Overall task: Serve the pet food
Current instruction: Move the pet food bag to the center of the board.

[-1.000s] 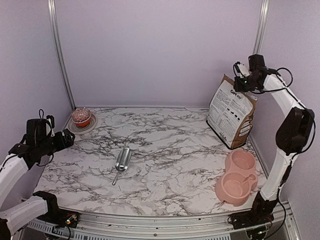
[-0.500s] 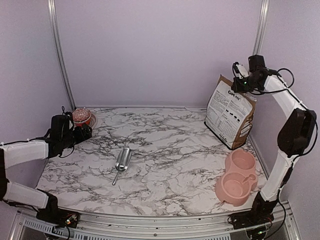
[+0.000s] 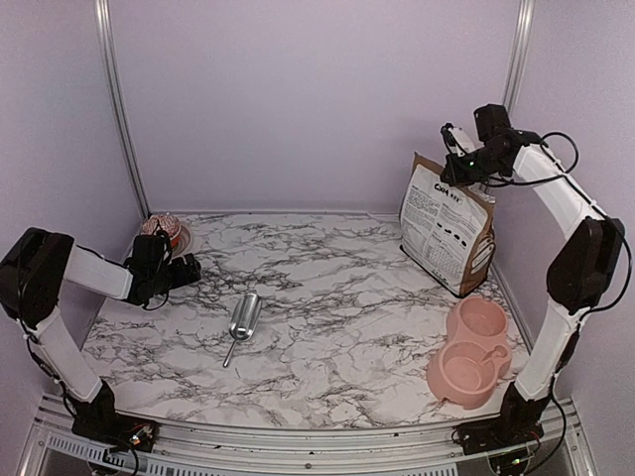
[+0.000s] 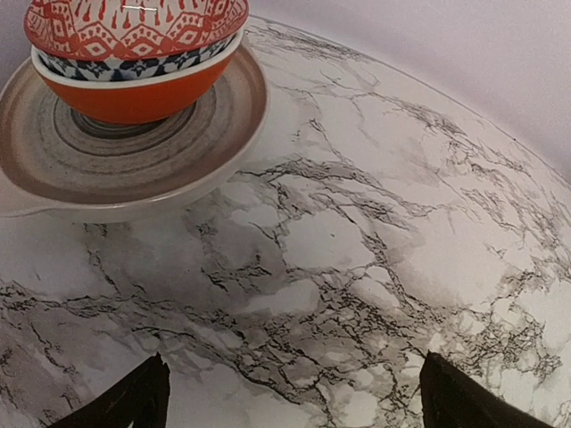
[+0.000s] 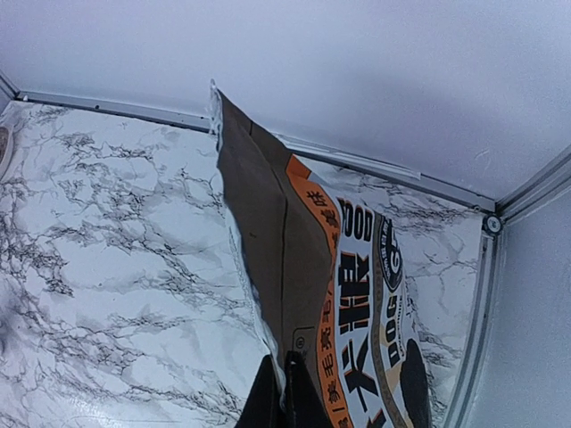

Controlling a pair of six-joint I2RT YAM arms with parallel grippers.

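On the marble table (image 3: 327, 347), the pet food bag (image 3: 446, 233) stands tilted at the right rear, its kibble out of sight and its top edge pinched in the right gripper (image 3: 452, 167). Nearer, the pink double bowl (image 3: 468, 349) shows bare wells. At left rear, stacked patterned bowls (image 4: 134, 36) sit on a plate (image 4: 205, 134), and the left gripper (image 4: 293, 388) hovers beside them with its fingers spread. A metal scoop (image 3: 242, 319) lies mid-table.

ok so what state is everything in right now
brown paper pet food bag, upright, top pinched by right gripper
silver metal scoop, lying flat, empty
pink double bowl, both wells empty
patterned bowls, stacked on grey plate
left gripper, open, holding nothing
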